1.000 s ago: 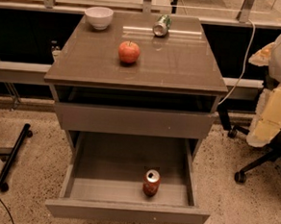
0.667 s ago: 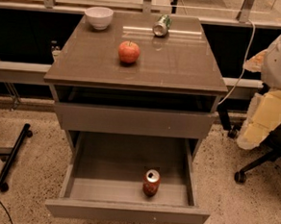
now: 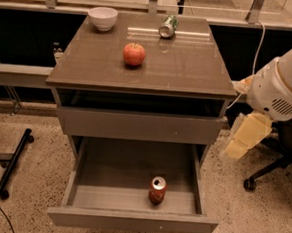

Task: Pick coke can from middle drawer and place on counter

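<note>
We locate the gripper (image 3: 245,138) below the white arm housing, to the right of the middle drawer (image 3: 128,220) and outside it. It is spread open.

The coke can (image 3: 157,190) stands upright on the floor of the middle drawer, right of centre and near the front panel. The drawer is pulled out, which we judge gives access from above.

Above the drawer, the bench (image 3: 189,74) carries an apple (image 3: 134,54), a white bowl (image 3: 102,18) and a green can (image 3: 167,26) lying on its side. We judge the area in front of the apple suitable for placement.
</note>
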`<state>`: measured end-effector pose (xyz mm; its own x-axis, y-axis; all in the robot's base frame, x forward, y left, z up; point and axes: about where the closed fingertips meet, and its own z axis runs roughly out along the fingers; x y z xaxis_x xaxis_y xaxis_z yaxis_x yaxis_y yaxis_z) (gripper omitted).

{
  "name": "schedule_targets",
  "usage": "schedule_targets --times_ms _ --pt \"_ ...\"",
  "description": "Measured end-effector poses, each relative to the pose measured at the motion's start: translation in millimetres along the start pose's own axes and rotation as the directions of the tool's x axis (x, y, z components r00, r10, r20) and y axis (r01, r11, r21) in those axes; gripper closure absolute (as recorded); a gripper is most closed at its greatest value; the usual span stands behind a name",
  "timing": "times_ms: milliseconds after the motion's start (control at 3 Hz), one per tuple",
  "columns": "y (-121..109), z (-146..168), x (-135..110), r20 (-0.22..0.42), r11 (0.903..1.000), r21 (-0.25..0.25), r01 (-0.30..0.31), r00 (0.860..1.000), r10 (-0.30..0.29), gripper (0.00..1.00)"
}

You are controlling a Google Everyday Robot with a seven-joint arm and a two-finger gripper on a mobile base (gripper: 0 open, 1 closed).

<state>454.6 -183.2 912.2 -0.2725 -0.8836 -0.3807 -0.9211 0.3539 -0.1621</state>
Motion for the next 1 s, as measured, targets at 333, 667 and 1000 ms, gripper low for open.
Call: schedule_targets --times_ms 333,667,1000 --pt "-1.7 1.4 -2.4 0.013 1.0 0.009 -0.003 1.0 0.003 0.0" --pt "3.3 12.0 -5.1 0.008 1.0 -0.006 0.002 1.0 -0.002 0.0" --pt "13.0 40.0 -9.9 0.057 0.999 -0.044 -0.003 0.998 0.006 0.0"
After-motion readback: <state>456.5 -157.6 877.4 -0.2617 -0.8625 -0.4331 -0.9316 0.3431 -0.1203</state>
